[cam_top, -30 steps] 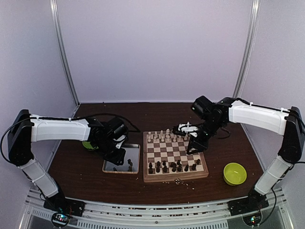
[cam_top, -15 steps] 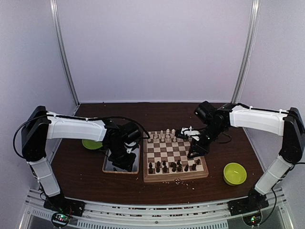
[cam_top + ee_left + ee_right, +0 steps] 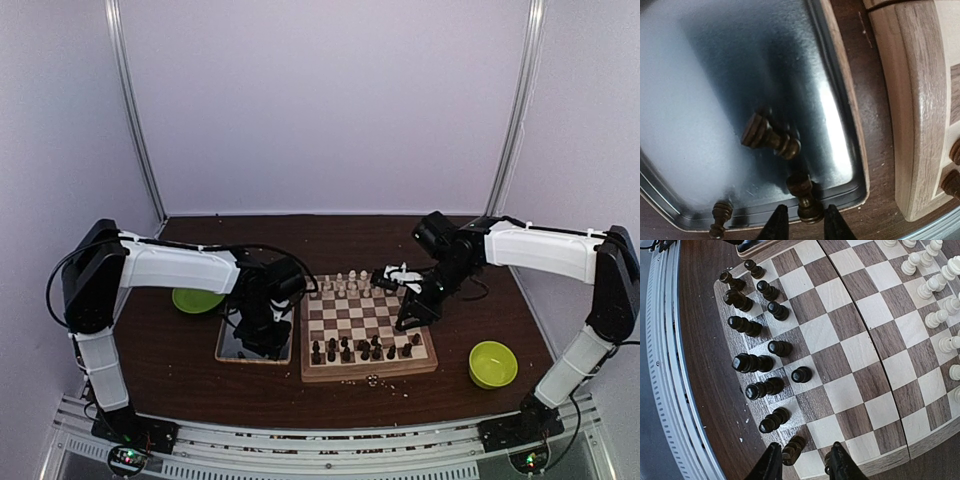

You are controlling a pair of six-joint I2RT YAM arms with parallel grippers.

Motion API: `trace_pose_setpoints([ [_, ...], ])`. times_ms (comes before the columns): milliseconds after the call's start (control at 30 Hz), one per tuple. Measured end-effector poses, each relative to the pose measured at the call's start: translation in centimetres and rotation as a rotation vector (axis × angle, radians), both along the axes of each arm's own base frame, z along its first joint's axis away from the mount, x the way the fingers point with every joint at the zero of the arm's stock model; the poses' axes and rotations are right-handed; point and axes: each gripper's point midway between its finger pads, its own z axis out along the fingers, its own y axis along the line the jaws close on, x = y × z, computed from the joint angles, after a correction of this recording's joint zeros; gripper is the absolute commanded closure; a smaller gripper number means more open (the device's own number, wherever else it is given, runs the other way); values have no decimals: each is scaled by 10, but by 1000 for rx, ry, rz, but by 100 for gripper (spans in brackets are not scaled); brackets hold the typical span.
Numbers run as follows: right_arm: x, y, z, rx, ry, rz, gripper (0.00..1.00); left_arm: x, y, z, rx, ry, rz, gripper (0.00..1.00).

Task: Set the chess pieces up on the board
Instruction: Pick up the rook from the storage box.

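Chess pieces (image 3: 752,362), the dark ones, mostly stand on the two near rows of the board (image 3: 850,340). A few lie in the metal tray (image 3: 715,75) just beside it, and fetching those is the step I am on.

My left claw (image 3: 804,226) is low at the tray's corner, its fingers (image 3: 780,225) close on either side of one dark piece (image 3: 805,196). I cannot tell whether they pinch it or sit a sliver short. I judge the next move is to make the squeeze sure, lift straight up, and carry the piece over the tray's rim and the board's raised border to a free square. A toppled piece (image 3: 771,137) lies just beyond it and a small piece (image 3: 720,217) sits by the tray's edge, so sweeping sideways looks risky.

My right claw (image 3: 805,464) hangs spread over the board's near corner. Nothing is between its fingers.

Pale pieces (image 3: 940,315) line the far side. A green bowl (image 3: 197,299) sits beyond the tray and a second green bowl (image 3: 493,364) sits beside the board.
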Motion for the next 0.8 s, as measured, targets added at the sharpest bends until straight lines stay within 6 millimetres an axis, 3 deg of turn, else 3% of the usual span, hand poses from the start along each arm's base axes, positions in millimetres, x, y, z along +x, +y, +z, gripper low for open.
trace_pose_setpoints([
  [467,0,-1,-1,-1,-2,5,67,-3,6,-13,56,38,9,77],
  [800,0,-1,-1,-1,-5,10,67,-6,12,-14,98,53,0,96],
])
